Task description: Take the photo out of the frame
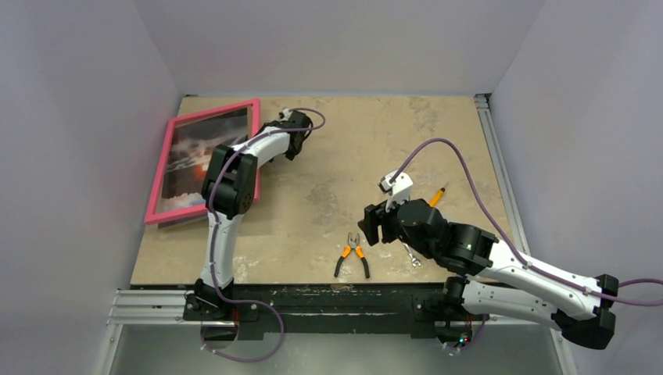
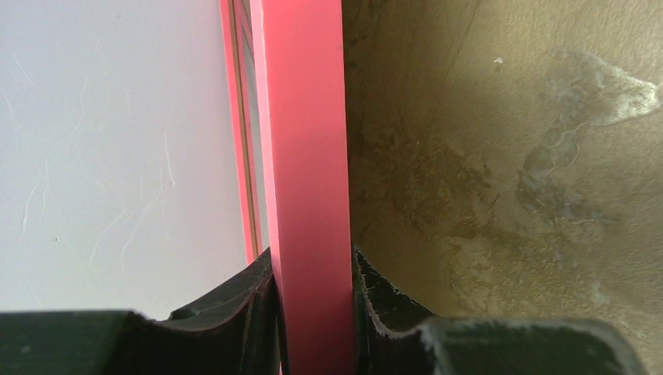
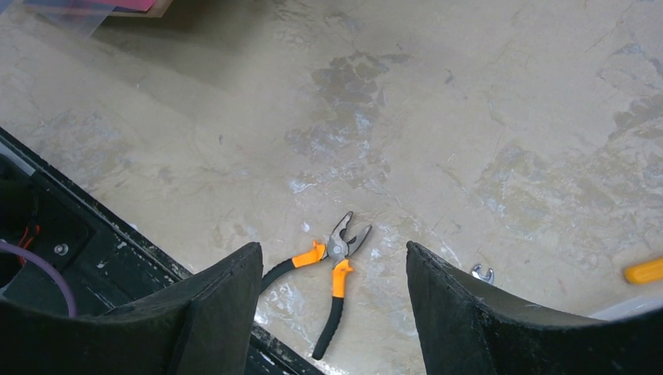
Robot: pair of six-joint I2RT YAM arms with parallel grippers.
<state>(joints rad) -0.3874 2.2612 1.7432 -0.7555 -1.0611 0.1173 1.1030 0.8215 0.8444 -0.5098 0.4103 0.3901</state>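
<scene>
item: frame (image 1: 163, 168), pink-red border, far left of the bench (image 1: 352, 141), tilted up beside the left wall. photo (image 1: 191, 144) sits inside it (sunset side facing out). left tool (image 2: 313, 262): narrow, clamped across the frame's right border. right tool (image 3: 332, 246): wide, holding nothing, above orange-handled pliers (image 3: 338, 269) near the bench's front edge.

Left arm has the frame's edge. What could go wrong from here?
The left gripper pinches only the frame's thin pink edge, so it could twist or slip. The frame sits close to the side wall and may knock it. The open right gripper is far off, above the pliers, too distant to steady the photo.
</scene>
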